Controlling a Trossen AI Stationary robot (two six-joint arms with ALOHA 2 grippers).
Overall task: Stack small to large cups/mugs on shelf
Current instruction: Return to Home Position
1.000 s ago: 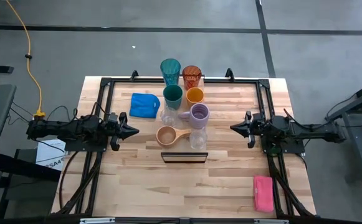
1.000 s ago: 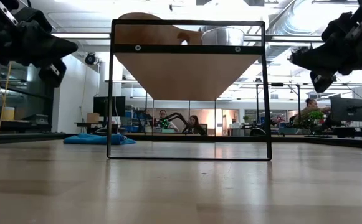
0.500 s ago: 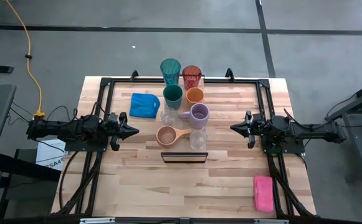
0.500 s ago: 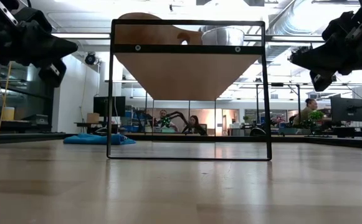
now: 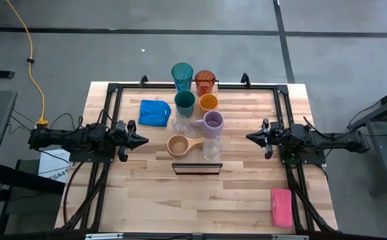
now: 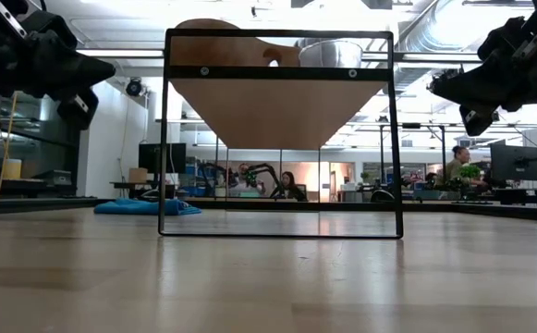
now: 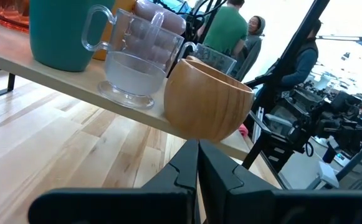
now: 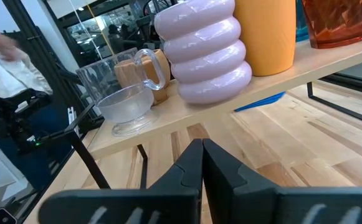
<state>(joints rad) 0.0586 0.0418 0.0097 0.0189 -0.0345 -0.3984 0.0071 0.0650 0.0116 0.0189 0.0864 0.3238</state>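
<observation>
Hovering above left side of surface (image 5: 246, 193): left hand (image 5: 142, 140), clenched on nothing, pointed right toward shelf (image 6: 268, 116). Mirrored on right side: right hand (image 5: 250, 138), likewise clenched and empty. Lined up on shelf in two rows, near to far. Left row: tan mug (image 5: 178, 145), clear glass (image 5: 180, 123), green cup (image 5: 184, 102), teal tumbler (image 5: 182, 75). Right row: second clear glass (image 5: 212, 150), lavender mug (image 5: 213, 122), orange cup (image 5: 208, 103), red cup (image 5: 205, 82). Left of shelf on surface: blue cloth (image 5: 154, 112). Near right corner: pink sponge (image 5: 281, 207).
</observation>
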